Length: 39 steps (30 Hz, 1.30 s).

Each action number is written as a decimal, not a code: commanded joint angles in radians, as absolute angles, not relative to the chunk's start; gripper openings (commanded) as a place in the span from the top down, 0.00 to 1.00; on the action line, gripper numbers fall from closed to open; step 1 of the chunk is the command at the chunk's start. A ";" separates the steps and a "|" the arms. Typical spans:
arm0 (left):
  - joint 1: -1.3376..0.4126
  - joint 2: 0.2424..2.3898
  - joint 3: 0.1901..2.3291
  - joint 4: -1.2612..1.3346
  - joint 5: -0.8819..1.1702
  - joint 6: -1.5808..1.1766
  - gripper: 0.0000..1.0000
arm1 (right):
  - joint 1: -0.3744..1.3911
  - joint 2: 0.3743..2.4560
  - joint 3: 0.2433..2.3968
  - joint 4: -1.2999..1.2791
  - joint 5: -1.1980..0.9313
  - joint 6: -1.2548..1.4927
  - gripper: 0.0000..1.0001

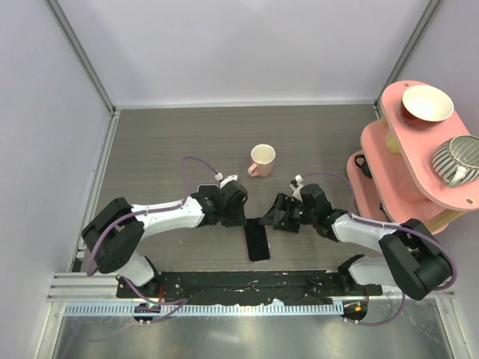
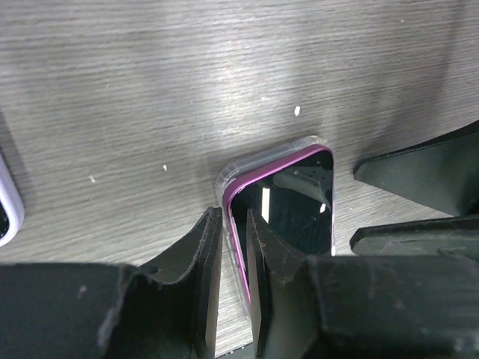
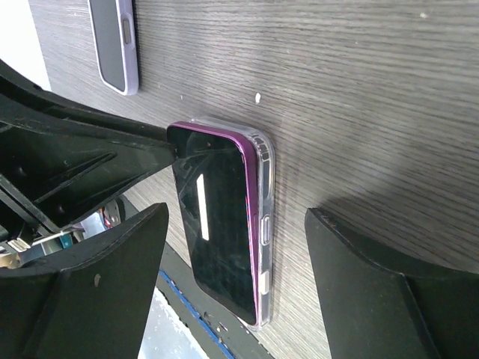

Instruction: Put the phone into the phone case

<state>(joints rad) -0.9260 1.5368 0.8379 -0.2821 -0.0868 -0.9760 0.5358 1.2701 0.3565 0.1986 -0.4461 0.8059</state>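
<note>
A black-screened phone with a purple rim (image 1: 257,241) lies flat in a clear phone case (image 3: 263,224) near the table's front edge. It also shows in the left wrist view (image 2: 292,209) and the right wrist view (image 3: 217,239). My left gripper (image 1: 241,220) is at the phone's far left corner. Its jaws are almost closed (image 2: 233,224) astride the case's left rim (image 2: 224,183). My right gripper (image 1: 271,221) is wide open (image 3: 236,217), low over the table. Both fingers are to the right of the phone, touching nothing.
A second device in a lilac case (image 3: 112,45) (image 1: 203,188) lies on the table behind the left gripper. A pink mug (image 1: 261,158) stands behind the grippers. A pink shelf rack (image 1: 389,161) at the right holds a bowl (image 1: 427,102) and a striped mug (image 1: 458,158).
</note>
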 commanded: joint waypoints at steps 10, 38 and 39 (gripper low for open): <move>-0.920 1.577 0.828 -0.124 -0.040 -0.982 0.80 | 0.541 1.379 0.333 0.362 -0.466 0.830 0.26; -0.927 1.400 0.719 -0.157 -0.005 -1.054 0.67 | 0.541 1.338 0.374 0.169 -0.348 0.792 0.35; -0.927 1.408 0.713 -0.140 -0.005 -1.054 0.67 | 0.541 1.322 0.379 0.132 -0.338 0.790 0.34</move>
